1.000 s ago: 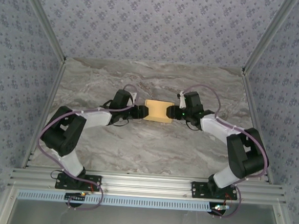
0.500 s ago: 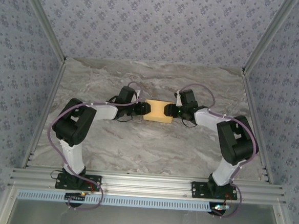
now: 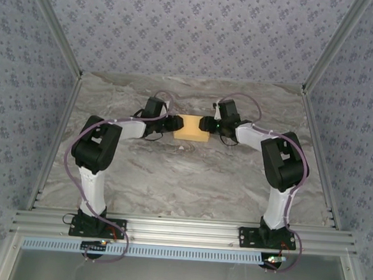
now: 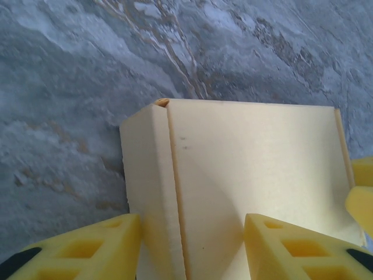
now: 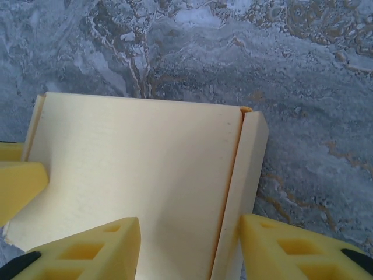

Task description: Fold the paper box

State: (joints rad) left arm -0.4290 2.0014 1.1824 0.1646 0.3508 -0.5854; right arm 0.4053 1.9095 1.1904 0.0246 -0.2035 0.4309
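Observation:
The paper box (image 3: 192,129) is a pale yellow flat rectangular box, folded shut, at the middle of the marble table. My left gripper (image 3: 175,124) holds its left end and my right gripper (image 3: 205,124) its right end. In the left wrist view the box (image 4: 256,169) runs between my left gripper's (image 4: 192,224) yellow fingers, one against the narrow side wall, the other on the broad face. The right wrist view mirrors this: the box (image 5: 134,163) sits in my right gripper (image 5: 189,227). A thin orange seam separates side wall and broad face.
The grey marble table (image 3: 171,171) is walled by patterned panels on three sides, with aluminium rails at the near edge. The opposite gripper's yellow fingertip (image 4: 361,195) pokes in at the box's far end in the left wrist view, likewise a fingertip (image 5: 17,186) in the right.
Both arms have stretched out further, and the box between them has moved away from the bases and slightly left. Both pairs of jaws narrowed a little.

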